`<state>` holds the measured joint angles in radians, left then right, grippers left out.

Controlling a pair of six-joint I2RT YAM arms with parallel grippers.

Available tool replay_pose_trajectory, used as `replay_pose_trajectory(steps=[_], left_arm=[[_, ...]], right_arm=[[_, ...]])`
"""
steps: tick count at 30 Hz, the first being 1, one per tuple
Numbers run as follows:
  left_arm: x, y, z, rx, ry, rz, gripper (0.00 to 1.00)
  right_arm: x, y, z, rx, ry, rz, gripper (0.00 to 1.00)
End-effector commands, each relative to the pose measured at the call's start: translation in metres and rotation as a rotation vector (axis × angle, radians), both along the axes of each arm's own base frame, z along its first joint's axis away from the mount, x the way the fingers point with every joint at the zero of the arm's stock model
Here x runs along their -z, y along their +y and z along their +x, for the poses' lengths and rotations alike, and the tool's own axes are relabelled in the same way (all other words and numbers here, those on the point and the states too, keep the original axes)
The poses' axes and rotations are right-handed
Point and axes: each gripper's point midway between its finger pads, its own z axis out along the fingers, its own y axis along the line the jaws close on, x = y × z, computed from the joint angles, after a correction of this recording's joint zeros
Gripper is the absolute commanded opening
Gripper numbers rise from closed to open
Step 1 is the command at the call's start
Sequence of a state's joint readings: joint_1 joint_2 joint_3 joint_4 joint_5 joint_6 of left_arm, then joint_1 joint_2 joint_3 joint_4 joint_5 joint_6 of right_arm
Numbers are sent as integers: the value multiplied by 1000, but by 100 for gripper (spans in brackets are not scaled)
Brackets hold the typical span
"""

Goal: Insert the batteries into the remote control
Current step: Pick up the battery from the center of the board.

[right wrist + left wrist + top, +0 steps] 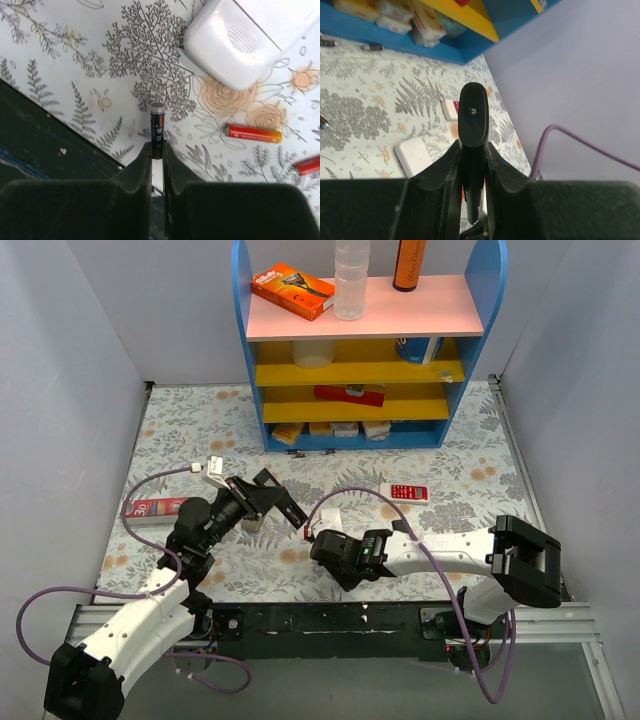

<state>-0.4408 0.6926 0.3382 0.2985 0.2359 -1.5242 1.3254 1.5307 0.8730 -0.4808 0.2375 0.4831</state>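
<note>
The right fingers (142, 172) pinch a dark battery (157, 125) over the floral worktop (100, 60), near the white remote control (235, 45). Red-orange batteries (252, 133) lie beside. The left fingers (447, 175) clamp a black oblong piece (473, 117).

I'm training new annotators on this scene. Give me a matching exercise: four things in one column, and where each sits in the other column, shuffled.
Things:
1. dark cylindrical battery with a silver cap
2. red-orange cylindrical battery
3. black oblong plastic piece
4. orange cardboard box

Places:
A. on the pink top shelf
B. between the fingers of the left pincer
C. lying loose on the floral tablecloth
D. between the fingers of the right pincer

Pairs: 1-D, 2-C, 3-B, 4-A.
</note>
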Motion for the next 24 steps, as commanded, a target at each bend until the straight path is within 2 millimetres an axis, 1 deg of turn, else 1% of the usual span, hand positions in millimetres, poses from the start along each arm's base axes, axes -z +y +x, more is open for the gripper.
replay_pose_trajectory(steps=[1, 4, 5, 7, 8, 9, 10, 11, 12, 13, 14, 15, 16, 17, 18, 19, 21, 22, 23, 24], left_arm=[[-1, -13, -18, 107, -20, -109, 0], [6, -16, -24, 136, 8, -161, 0], [8, -17, -25, 143, 12, -171, 0], [9, -18, -30, 164, 23, -206, 0], [9, -19, -30, 168, 26, -216, 0], [8, -19, -32, 176, 25, -227, 0], [13, -19, -32, 174, 54, -242, 0], [13, -20, -32, 178, 64, -253, 0], [12, -20, -32, 177, 66, -266, 0], [16, -20, -31, 176, 85, -270, 0], [18, -20, -31, 176, 103, -283, 0], [19, -21, -31, 175, 112, -286, 0], [22, -21, -30, 171, 126, -290, 0], [24, -21, -30, 170, 135, -301, 0], [23, -20, -31, 172, 137, -309, 0], [24, -20, -31, 170, 141, -314, 0], [25, -20, -31, 170, 146, -325, 0], [25, -20, -31, 170, 148, -327, 0], [25, -20, -30, 164, 148, -330, 0], [27, -19, -30, 159, 152, -329, 0]], right_arm=[[-49, 0, 8, -40, -70, 26, 1], [-73, -1, 15, -53, -100, 32, 1], [-88, 1, 17, -61, -111, 50, 1], [-102, 5, 23, -72, -129, 68, 1], [-117, 11, 26, -74, -142, 95, 1], [-123, 14, 29, -75, -148, 109, 1], [-129, 16, 32, -84, -154, 117, 1], [-133, 19, 35, -94, -159, 117, 1], [-144, 24, 38, -92, -169, 130, 1], [-150, 27, 41, -93, -175, 134, 1], [-151, 30, 44, -98, -180, 123, 1], [-164, 35, 47, -93, -193, 143, 1], [-168, 39, 49, -100, -196, 152, 1], [-167, 41, 51, -109, -195, 143, 1], [-175, 45, 55, -104, -201, 155, 1], [-176, 47, 56, -104, -200, 153, 1], [-174, 48, 61, -103, -197, 130, 1], [-178, 50, 61, -107, -192, 134, 1], [-173, 52, 62, -109, -181, 117, 1], [-173, 53, 62, -114, -177, 113, 1]])
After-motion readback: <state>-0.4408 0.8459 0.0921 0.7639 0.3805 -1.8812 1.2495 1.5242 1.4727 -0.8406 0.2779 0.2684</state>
